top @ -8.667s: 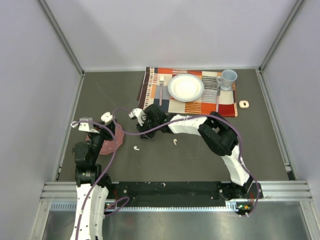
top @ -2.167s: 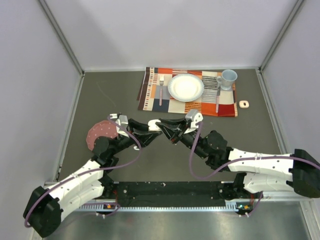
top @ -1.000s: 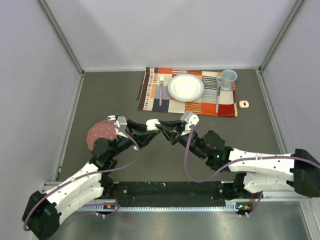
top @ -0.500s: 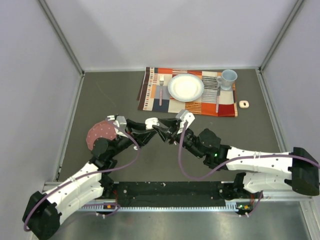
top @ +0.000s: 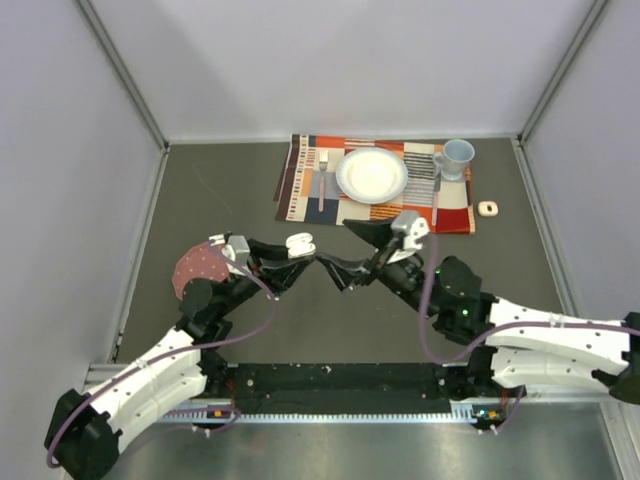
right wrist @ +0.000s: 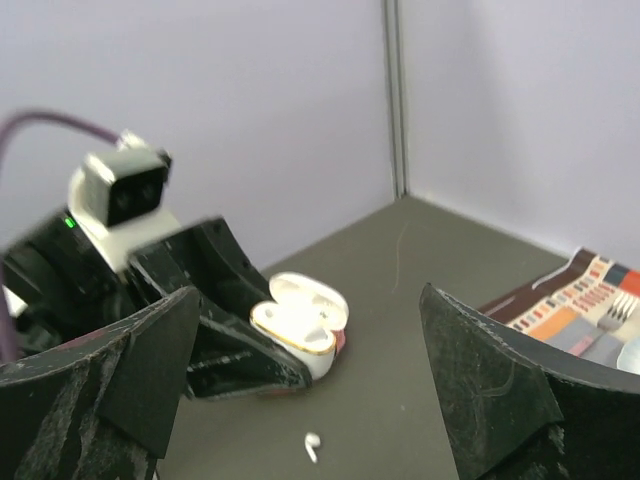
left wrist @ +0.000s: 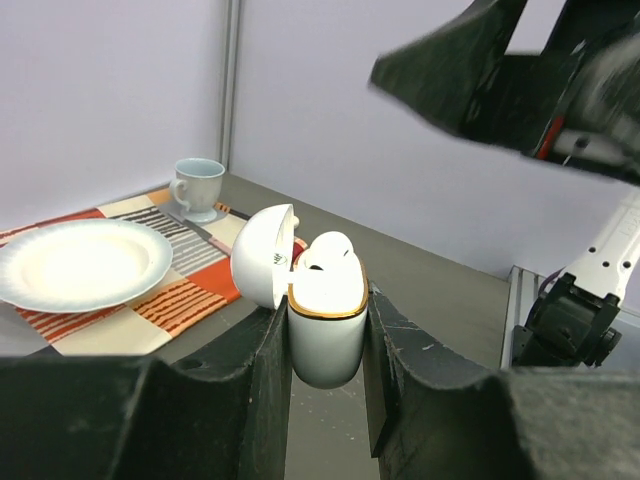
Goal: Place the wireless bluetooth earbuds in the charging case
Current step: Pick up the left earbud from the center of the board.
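My left gripper is shut on the white charging case and holds it upright above the table, lid swung open. One of the wireless bluetooth earbuds sits in the case with its head sticking up. Another earbud lies on the dark table below the case. My right gripper is open, just right of the case and facing it, with nothing between its fingers.
A striped placemat at the back carries a white plate, a fork, a knife and a blue mug. A small white object lies to the mat's right. A reddish disc lies under the left arm.
My right gripper was shut at the case's mouth; it has opened wide and drawn back to the right. The left gripper still holds the case, moved up and toward the middle.
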Tool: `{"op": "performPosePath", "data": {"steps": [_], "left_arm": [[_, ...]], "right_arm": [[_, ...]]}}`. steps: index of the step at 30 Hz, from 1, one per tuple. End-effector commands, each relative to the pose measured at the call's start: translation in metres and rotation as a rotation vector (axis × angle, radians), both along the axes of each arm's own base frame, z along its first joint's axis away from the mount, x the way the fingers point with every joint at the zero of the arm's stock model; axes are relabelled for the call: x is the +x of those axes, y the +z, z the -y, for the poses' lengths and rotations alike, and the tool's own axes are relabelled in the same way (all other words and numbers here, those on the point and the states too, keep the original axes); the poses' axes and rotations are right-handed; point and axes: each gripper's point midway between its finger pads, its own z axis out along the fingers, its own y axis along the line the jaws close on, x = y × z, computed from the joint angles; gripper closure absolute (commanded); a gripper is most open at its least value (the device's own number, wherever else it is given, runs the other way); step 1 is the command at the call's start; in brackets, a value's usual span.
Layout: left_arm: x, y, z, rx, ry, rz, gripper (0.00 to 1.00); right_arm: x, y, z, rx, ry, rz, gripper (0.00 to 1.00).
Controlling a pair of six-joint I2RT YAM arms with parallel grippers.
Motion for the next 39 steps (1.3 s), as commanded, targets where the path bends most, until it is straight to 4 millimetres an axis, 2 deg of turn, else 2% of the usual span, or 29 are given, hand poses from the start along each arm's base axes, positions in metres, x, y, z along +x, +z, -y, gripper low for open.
{"op": "performPosePath", "data": {"steps": [1,4,6,7,9,10,11,12,13,15,16,17,18,21,22,23,24,25,27,28,29,31,36,37,38,39], "left_arm": [[0.000,0.011,-0.005,-0.018,0.026,0.051,1.00],[-0.001,0.011,-0.006,-0.018,0.028,0.058,1.00],[-0.001,0.012,-0.007,-0.014,0.034,0.063,1.00],[-0.001,0.013,-0.007,-0.012,0.037,0.066,1.00],[-0.001,0.012,-0.009,0.002,0.051,0.073,1.00],[-0.001,0.014,-0.011,0.003,0.059,0.076,1.00],[0.002,0.019,-0.017,-0.007,0.099,0.082,1.00],[0.007,0.013,-0.021,0.007,0.131,0.039,1.00],[0.009,0.014,-0.026,-0.002,0.162,0.028,1.00],[0.011,0.022,-0.043,-0.045,0.248,0.046,1.00],[0.014,0.017,-0.048,-0.044,0.277,0.033,1.00],[0.010,0.025,-0.057,-0.065,0.310,0.068,1.00],[0.014,0.024,-0.064,-0.068,0.353,0.060,1.00],[0.013,0.021,-0.073,0.001,0.401,0.058,1.00],[0.012,0.028,-0.077,0.009,0.417,0.065,1.00],[0.013,0.020,-0.078,0.058,0.424,0.049,1.00],[0.013,0.021,-0.079,0.065,0.431,0.049,1.00],[0.012,0.022,-0.081,0.069,0.435,0.051,1.00],[0.010,0.021,-0.086,0.069,0.454,0.038,1.00],[0.012,0.021,-0.093,0.064,0.486,0.033,1.00],[0.012,0.018,-0.094,0.076,0.493,0.025,1.00],[0.010,0.019,-0.101,0.070,0.516,0.026,1.00],[0.009,0.016,-0.113,0.103,0.569,-0.005,1.00],[0.008,0.017,-0.115,0.104,0.575,-0.007,1.00],[0.008,0.017,-0.117,0.102,0.584,-0.016,1.00],[0.007,0.016,-0.119,0.121,0.584,-0.032,1.00]], "right_arm": [[-0.012,0.062,0.034,0.177,-0.005,0.023,0.09],[-0.004,0.060,0.051,0.188,-0.052,-0.014,0.07],[0.011,0.058,0.064,0.198,-0.130,-0.072,0.07],[0.019,0.043,0.068,0.149,-0.169,-0.121,0.07],[0.042,0.028,0.084,0.160,-0.261,-0.224,0.07],[0.048,0.017,0.088,0.145,-0.281,-0.265,0.07],[0.052,-0.006,0.089,0.111,-0.289,-0.355,0.10],[0.065,-0.021,0.099,0.094,-0.323,-0.391,0.20],[0.070,-0.034,0.101,0.079,-0.322,-0.428,0.21],[0.069,-0.073,0.095,0.015,-0.266,-0.548,0.21],[0.075,-0.087,0.100,-0.002,-0.279,-0.587,0.21],[0.070,-0.100,0.093,-0.041,-0.227,-0.623,0.22],[0.070,-0.118,0.091,-0.084,-0.225,-0.658,0.22],[0.065,-0.149,0.079,-0.168,-0.172,-0.711,0.21],[0.067,-0.154,0.077,-0.184,-0.172,-0.715,0.21],[0.064,-0.159,0.072,-0.205,-0.139,-0.729,0.21],[0.064,-0.160,0.068,-0.215,-0.122,-0.729,0.20],[0.065,-0.169,0.063,-0.248,-0.111,-0.745,0.20],[0.065,-0.170,0.056,-0.281,-0.070,-0.734,0.18],[0.065,-0.180,0.052,-0.322,-0.052,-0.742,0.17],[0.068,-0.178,0.049,-0.330,-0.051,-0.734,0.17],[0.070,-0.188,0.045,-0.370,-0.035,-0.746,0.12],[0.081,-0.189,0.030,-0.377,-0.026,-0.769,0.10],[0.083,-0.191,0.029,-0.371,-0.041,-0.801,0.08],[0.086,-0.193,0.023,-0.383,-0.032,-0.813,0.01],[0.086,-0.196,0.021,-0.395,-0.024,-0.828,0.01]]}}
